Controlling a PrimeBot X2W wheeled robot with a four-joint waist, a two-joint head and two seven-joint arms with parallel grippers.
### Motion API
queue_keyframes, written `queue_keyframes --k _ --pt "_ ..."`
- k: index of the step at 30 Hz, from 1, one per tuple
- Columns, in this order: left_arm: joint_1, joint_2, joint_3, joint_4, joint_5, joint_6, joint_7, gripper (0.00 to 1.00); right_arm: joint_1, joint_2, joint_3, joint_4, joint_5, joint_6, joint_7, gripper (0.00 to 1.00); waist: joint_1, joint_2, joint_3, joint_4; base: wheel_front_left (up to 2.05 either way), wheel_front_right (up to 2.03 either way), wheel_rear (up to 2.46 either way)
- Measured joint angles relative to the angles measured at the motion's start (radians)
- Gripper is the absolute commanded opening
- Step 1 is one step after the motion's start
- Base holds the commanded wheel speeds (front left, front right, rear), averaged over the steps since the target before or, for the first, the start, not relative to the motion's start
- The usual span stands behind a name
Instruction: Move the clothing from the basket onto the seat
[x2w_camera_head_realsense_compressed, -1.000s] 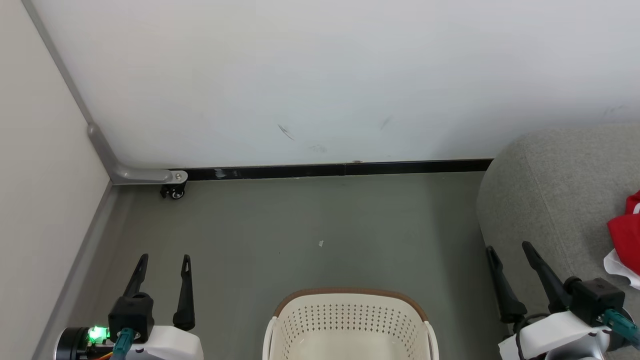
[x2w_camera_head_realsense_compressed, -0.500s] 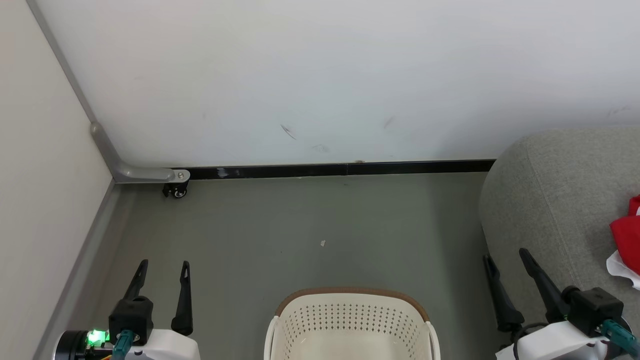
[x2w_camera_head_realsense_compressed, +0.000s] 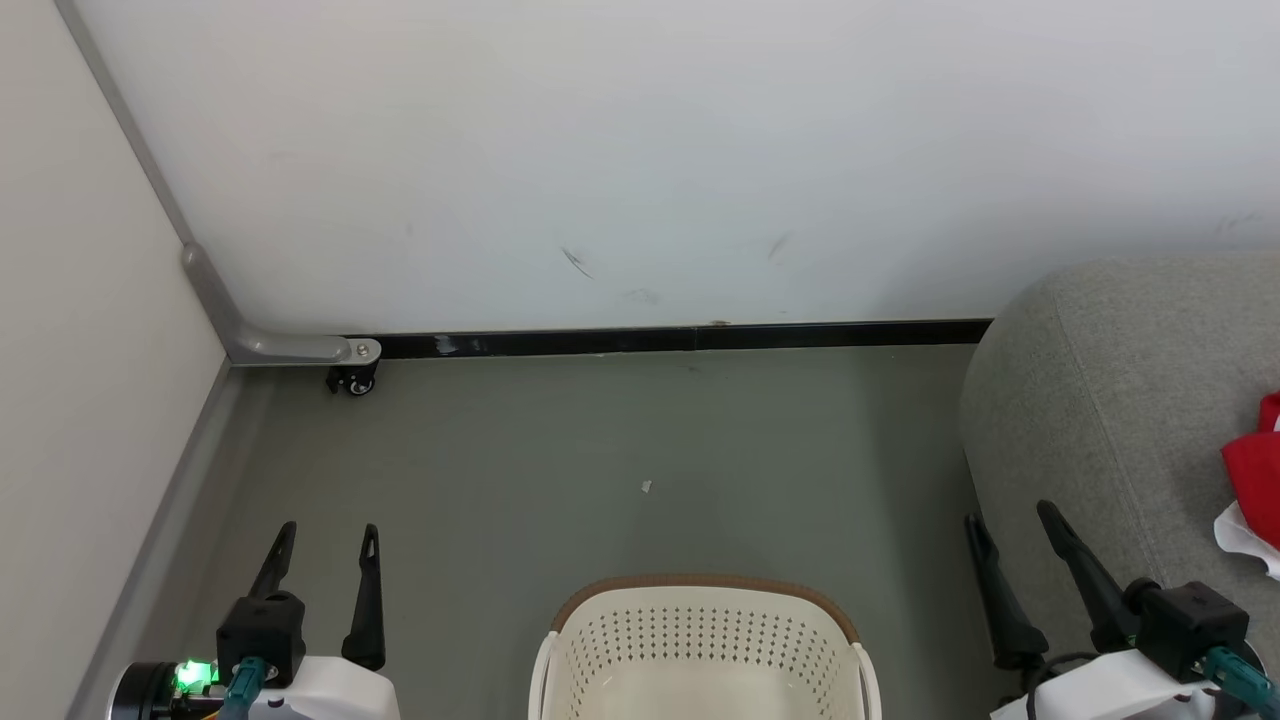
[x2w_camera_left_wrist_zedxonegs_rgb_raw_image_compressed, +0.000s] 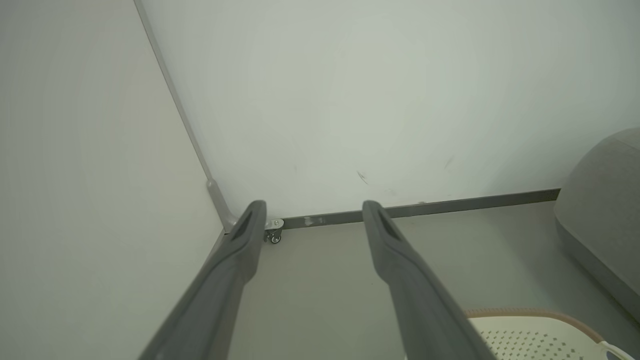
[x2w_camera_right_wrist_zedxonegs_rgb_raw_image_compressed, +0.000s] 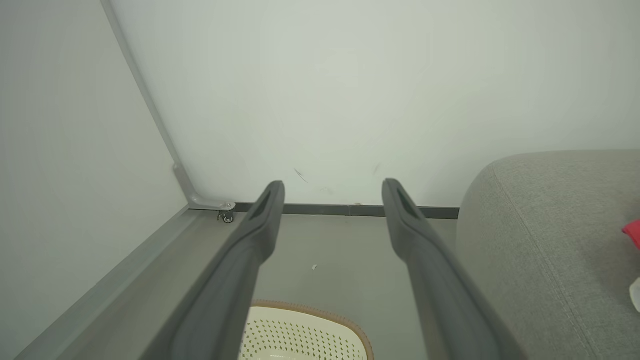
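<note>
A: Left side?
B: L claw (x2w_camera_head_realsense_compressed: 331, 527) is hovering over the floor (x2w_camera_head_realsense_compressed: 640, 440), fingers standing wide apart, gripping nothing.
A: Middle?
B: The basket (x2w_camera_head_realsense_compressed: 700, 584) is sitting on the floor btwn both claws, bottom centre.
A: Right?
B: R claw (x2w_camera_head_realsense_compressed: 1008, 512) is hanging beside the seat (x2w_camera_head_realsense_compressed: 1100, 380), also gaping wide, empty. The clothing (x2w_camera_head_realsense_compressed: 1255, 480), red w/ white trim, is lying on the seat, far right.
</note>
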Motion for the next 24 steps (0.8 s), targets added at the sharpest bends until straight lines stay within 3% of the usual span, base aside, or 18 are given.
queue_keyframes --k 13,14,24 --pt "-0.018 -0.004 0.002 0.012 0.0 -0.008 0.0 1.0 0.006 0.001 -0.001 -0.006 0.001 0.0 0.001 1.0 0.0 0.0 0.0 0.003 0.0 0.0 0.0" --pt "-0.018 -0.005 0.002 0.012 0.0 -0.009 0.0 0.0 0.007 0.001 -0.001 -0.006 0.002 0.0 0.001 0.0 0.0 0.0 0.0 0.003 0.0 0.0 0.0" --pt "0.069 -0.062 -0.011 0.083 -0.024 -0.02 0.011 0.0 0.063 0.021 0.014 0.072 0.028 0.0 0.004 0.0 0.0 0.0 0.001 0.003 0.0 0.0 0.0"
